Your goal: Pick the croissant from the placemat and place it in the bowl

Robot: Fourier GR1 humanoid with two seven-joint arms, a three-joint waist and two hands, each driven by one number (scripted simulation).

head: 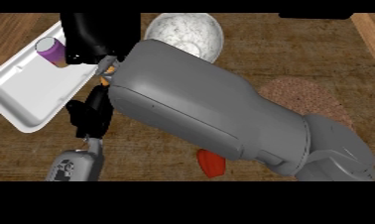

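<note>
Wooden counter (293,49): right hand (99,34) left of bowl (187,32) (fingers' state: cannot tell).

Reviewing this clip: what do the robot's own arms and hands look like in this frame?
The right forearm is a bulky, smooth grey shell with rounded edges and thin panel seams, widening into a darker grey joint at the lower right. The right hand is glossy black. The left hand is also black, on a slimmer grey forearm with dark cut-out markings. No cables or sleeves show.

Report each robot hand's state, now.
Left robot hand: cannot be told, partly hidden by the grey forearm.
Right robot hand: cannot be told from this angle.
</note>
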